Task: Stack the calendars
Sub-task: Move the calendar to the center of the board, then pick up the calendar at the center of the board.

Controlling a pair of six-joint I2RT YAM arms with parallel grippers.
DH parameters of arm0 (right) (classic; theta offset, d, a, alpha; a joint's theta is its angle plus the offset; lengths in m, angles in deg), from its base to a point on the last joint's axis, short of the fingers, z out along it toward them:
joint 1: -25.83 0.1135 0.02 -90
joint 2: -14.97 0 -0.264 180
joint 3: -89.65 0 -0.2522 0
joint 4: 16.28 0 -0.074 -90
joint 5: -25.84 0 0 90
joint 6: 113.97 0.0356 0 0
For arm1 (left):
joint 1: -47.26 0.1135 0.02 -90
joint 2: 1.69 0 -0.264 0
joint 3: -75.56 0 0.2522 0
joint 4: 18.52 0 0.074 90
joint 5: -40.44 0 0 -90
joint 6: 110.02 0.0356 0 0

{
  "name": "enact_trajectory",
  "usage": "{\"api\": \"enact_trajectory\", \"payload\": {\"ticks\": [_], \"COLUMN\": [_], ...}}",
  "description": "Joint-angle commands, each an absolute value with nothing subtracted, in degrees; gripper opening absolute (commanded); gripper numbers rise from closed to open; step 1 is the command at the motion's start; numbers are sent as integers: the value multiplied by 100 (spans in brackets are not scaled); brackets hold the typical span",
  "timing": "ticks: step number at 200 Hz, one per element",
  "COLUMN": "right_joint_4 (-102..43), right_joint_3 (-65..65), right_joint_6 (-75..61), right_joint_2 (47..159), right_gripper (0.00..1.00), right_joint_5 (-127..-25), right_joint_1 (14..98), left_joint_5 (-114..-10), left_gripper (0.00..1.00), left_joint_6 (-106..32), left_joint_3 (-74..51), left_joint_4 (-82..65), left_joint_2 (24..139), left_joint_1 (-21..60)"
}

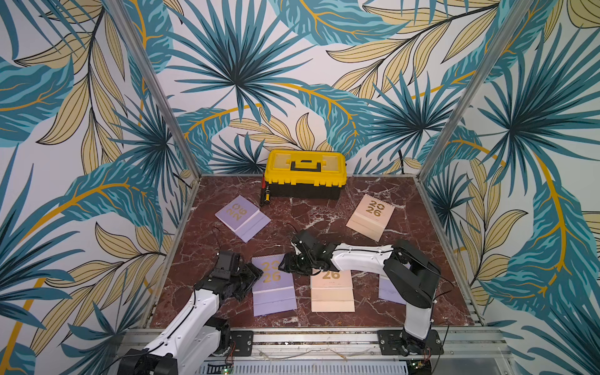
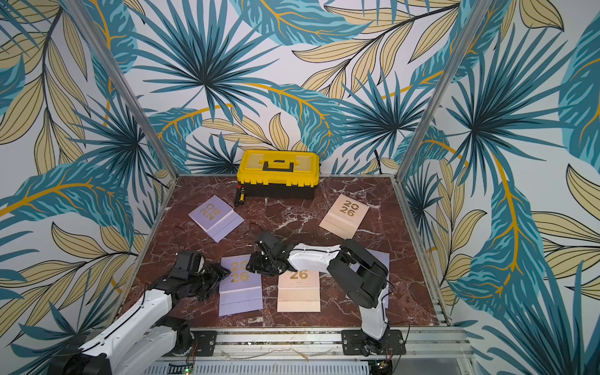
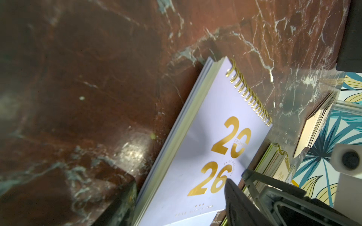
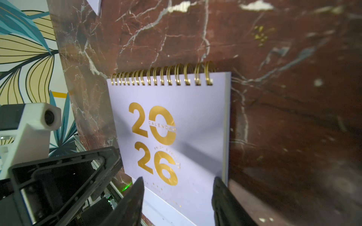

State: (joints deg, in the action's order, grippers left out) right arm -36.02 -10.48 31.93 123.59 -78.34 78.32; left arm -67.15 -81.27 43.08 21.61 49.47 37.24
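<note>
Marble (image 1: 311,224); lilac calendar (image 1: 276,293) lengthwise, spiral rearward

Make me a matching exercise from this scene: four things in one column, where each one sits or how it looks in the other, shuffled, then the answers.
Things:
1. yellow toolbox
2. far lilac calendar
3. far peach calendar
4. near peach calendar

Descriptions:
A. upper numerals hidden by the right arm
B. back right of the table, lying alone
C. against the back wall
D. back left, numerals turned sideways

Pairs: 1-C, 2-D, 3-B, 4-A
</note>
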Motion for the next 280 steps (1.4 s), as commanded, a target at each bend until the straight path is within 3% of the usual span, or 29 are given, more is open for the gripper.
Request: {"api": "enact_trajectory", "payload": {"ticks": [1, 95, 177, 280], "right_joint_4": [-4143, -3629, -2053, 76], "right_joint_3": [-1141, -1558, -2235, -2704], "right_joint_6": [3050, 3519, 4318, 4493], "right_joint_2": [12054, 12203, 12508, 12475], "right_gripper": [57, 57, 58, 53], "right_joint_5": [-7436, -7751, -8385, -9224], "right_joint_1": [7833, 7820, 7734, 7636], "left_joint_5": [-6395, -6440, -6382, -6514], "left_gripper": [66, 50, 33, 32], "left_joint_6": [-8162, -8181, -8252, -8274], "left_joint_3": [4464, 4669, 5091, 5309], "left_joint_4": [2424, 2292, 2300, 2300], "left_joint_2": [4830, 4672, 4656, 4424], "left_joint_1": [3751, 3786, 3810, 3907]}}
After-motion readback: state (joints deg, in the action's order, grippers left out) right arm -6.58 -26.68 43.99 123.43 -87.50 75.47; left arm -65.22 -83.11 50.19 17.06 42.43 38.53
